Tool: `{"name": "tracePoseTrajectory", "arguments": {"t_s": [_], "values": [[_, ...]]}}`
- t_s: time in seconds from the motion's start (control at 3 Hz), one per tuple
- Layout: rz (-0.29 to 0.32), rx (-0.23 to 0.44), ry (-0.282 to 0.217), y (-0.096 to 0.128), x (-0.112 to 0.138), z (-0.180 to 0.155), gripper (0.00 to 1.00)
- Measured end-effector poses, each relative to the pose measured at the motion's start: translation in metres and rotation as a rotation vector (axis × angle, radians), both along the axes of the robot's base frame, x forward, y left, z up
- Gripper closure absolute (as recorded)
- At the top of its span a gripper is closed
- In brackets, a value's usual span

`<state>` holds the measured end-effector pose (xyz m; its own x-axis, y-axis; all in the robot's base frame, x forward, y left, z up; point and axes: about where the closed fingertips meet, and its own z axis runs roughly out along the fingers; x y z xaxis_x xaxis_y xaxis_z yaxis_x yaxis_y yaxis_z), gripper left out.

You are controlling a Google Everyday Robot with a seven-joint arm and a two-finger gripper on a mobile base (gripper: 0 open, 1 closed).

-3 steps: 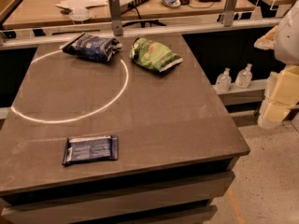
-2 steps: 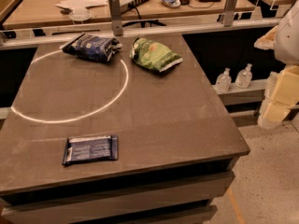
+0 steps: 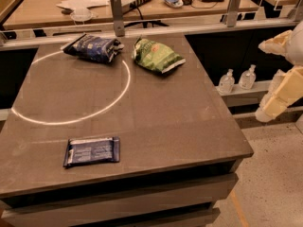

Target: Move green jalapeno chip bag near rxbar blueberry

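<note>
The green jalapeno chip bag point(image 3: 157, 56) lies at the far side of the brown table point(image 3: 170, 122), right of centre. The rxbar blueberry point(image 3: 92, 151) lies flat near the front left edge of the table, far from the green bag. My gripper point(image 3: 277, 96) hangs off the table's right side, over the floor, well away from both things and holding nothing that I can see.
A dark blue puffy chip bag point(image 3: 93, 48) lies left of the green bag, on a white circle line point(image 3: 71, 119) marked on the table. A metal rail point(image 3: 156, 28) with posts runs behind the table. Small bottles point(image 3: 236, 80) stand on a low shelf at the right.
</note>
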<state>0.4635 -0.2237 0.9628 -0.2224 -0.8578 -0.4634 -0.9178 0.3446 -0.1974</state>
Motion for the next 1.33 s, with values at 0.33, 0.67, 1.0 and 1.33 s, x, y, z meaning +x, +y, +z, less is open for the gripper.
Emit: {"name": "tracePoseTrajectory", "arguments": {"t_s": [0.33,0.67,1.0,1.33], "values": [[-0.069,0.237,-0.093,-0.005,0.026,-0.006,0.0],[-0.136,0.425,-0.185,0.007,0.048,0.0,0.0],[-0.17,0.509,-0.258,0.025,0.074,0.009,0.0],[-0.169,0.508,-0.259,0.026,0.075,0.009,0.0]]}}
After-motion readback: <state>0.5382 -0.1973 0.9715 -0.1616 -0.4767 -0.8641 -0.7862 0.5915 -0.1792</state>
